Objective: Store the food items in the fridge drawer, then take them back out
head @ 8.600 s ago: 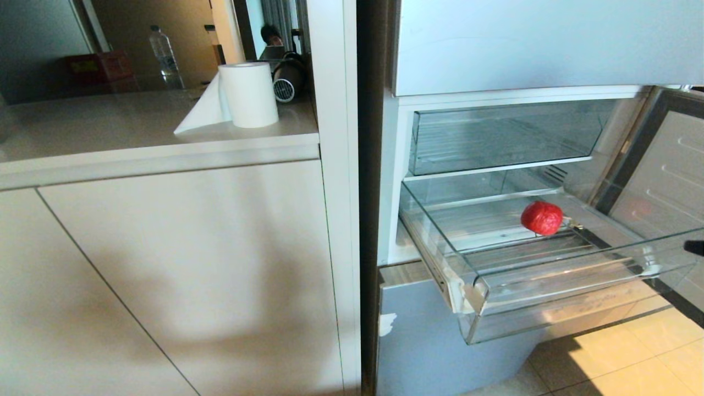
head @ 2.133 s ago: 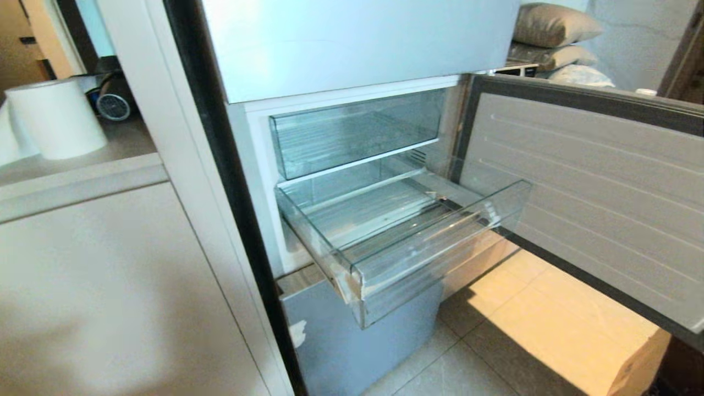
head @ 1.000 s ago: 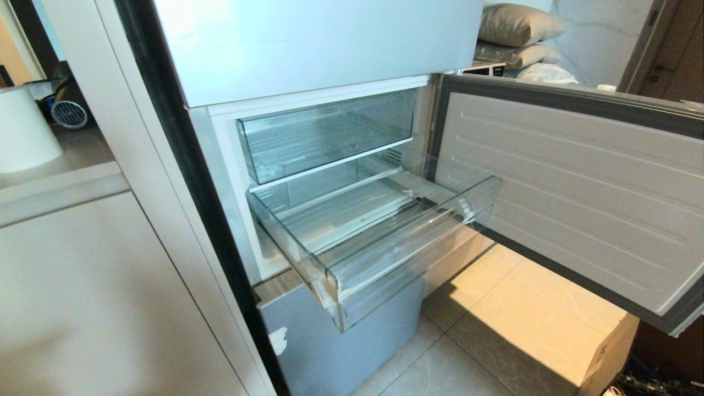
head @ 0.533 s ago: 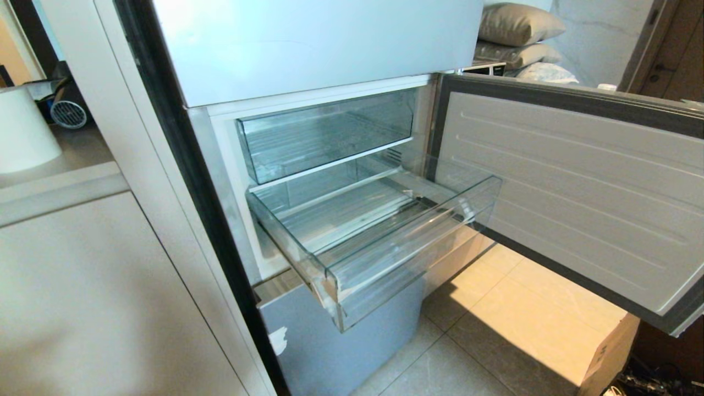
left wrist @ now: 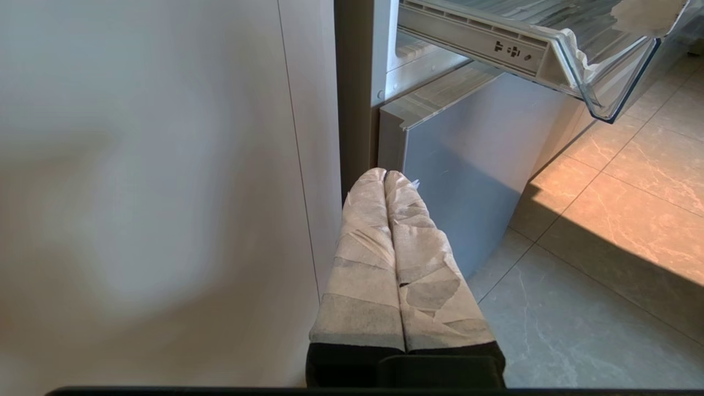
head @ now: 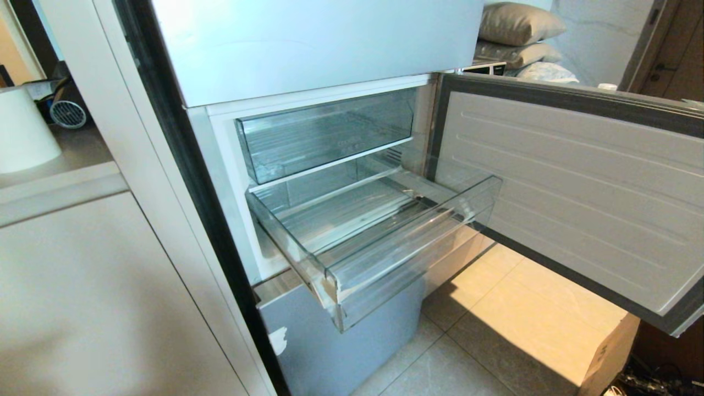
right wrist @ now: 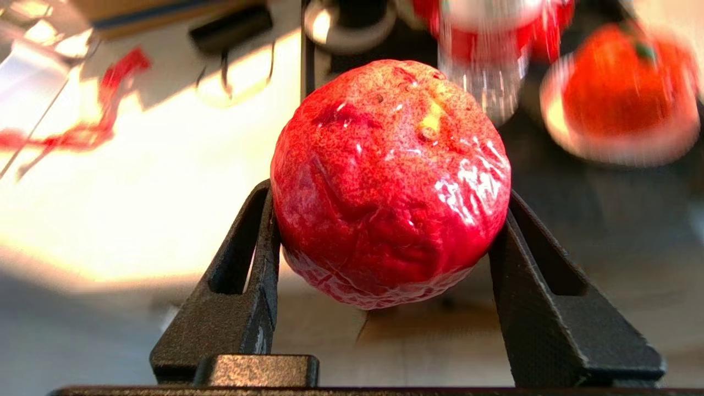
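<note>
Glossy red fruit [right wrist: 389, 181] fills the frame's centre, clamped between the right gripper's [right wrist: 385, 242] black fingers. Upper right sits the blurred orange-red fruit [right wrist: 619, 93]. The left gripper [left wrist: 388, 179] is pressed closed, empty; the fridge drawer [head: 385, 242] stands pulled out mid-frame.

Sunlit floor [head: 528, 308]; right wrist background blurred.

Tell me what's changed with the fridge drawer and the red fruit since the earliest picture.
The red fruit that lay in the fridge drawer is out of it and clamped between the right gripper jaws, with the orange fruit blurred behind it. The head view has swung right, so the scene shifted; that is the camera, not the fridge. The drawer stays pulled out, the fridge door open, the left gripper shut and low by the cabinet.
</note>
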Controlling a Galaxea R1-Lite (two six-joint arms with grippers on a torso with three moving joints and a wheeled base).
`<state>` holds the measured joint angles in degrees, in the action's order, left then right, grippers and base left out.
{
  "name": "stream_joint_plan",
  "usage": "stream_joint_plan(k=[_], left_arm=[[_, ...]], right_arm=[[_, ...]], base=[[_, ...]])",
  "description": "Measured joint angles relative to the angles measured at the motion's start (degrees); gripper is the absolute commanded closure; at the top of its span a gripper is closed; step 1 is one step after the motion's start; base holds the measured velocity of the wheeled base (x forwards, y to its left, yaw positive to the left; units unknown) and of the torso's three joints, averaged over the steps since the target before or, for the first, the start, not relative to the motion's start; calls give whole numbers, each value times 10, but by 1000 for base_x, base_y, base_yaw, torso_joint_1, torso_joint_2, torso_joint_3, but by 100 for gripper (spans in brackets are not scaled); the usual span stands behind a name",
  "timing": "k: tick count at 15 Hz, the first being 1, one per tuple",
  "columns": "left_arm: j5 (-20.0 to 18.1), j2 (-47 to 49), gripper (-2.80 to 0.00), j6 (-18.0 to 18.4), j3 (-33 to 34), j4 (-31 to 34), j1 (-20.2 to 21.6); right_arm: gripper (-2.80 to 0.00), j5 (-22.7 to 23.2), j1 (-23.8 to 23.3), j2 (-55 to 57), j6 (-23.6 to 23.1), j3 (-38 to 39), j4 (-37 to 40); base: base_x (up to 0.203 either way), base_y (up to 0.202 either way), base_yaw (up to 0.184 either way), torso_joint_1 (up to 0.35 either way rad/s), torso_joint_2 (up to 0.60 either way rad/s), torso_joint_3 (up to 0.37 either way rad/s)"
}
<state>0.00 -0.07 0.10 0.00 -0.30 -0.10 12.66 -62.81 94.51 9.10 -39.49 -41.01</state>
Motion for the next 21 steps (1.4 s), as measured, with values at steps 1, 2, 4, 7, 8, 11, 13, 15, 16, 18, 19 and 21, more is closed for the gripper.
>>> stream_joint_plan(k=[1, 2, 4, 7, 8, 11, 13, 15, 16, 18, 19, 21], left_arm=[[0, 0, 0, 0, 0, 0, 0], [0, 0, 0, 0, 0, 0, 0], [0, 0, 0, 0, 0, 0, 0], [0, 0, 0, 0, 0, 0, 0], [0, 0, 0, 0, 0, 0, 0], [0, 0, 0, 0, 0, 0, 0], [0, 0, 0, 0, 0, 0, 0], [0, 0, 0, 0, 0, 0, 0], [0, 0, 0, 0, 0, 0, 0], [0, 0, 0, 0, 0, 0, 0], [0, 0, 0, 0, 0, 0, 0], [0, 0, 0, 0, 0, 0, 0]], right_arm=[[0, 7, 0, 28, -2, -28, 0], [0, 16, 3, 55, -3, -56, -2], [0, 27, 21, 104, -6, -95, -4], [0, 29, 36, 164, -8, -141, -4], [0, 28, 37, 182, -8, -156, -4], [0, 25, 40, 218, -10, -185, -4], [0, 24, 39, 238, -10, -202, -4], [0, 24, 40, 254, -11, -212, -4], [0, 24, 40, 261, -11, -217, -3], [-280, 24, 39, 272, -17, -225, -3], [-280, 24, 39, 276, -18, -227, -3], [-280, 26, 39, 281, -16, -229, -3]], base=[[0, 0, 0, 0, 0, 0], [0, 0, 0, 0, 0, 0], [0, 0, 0, 0, 0, 0], [0, 0, 0, 0, 0, 0], [0, 0, 0, 0, 0, 0], [0, 0, 0, 0, 0, 0], [0, 0, 0, 0, 0, 0], [0, 0, 0, 0, 0, 0], [0, 0, 0, 0, 0, 0], [0, 0, 0, 0, 0, 0], [0, 0, 0, 0, 0, 0], [0, 0, 0, 0, 0, 0]])
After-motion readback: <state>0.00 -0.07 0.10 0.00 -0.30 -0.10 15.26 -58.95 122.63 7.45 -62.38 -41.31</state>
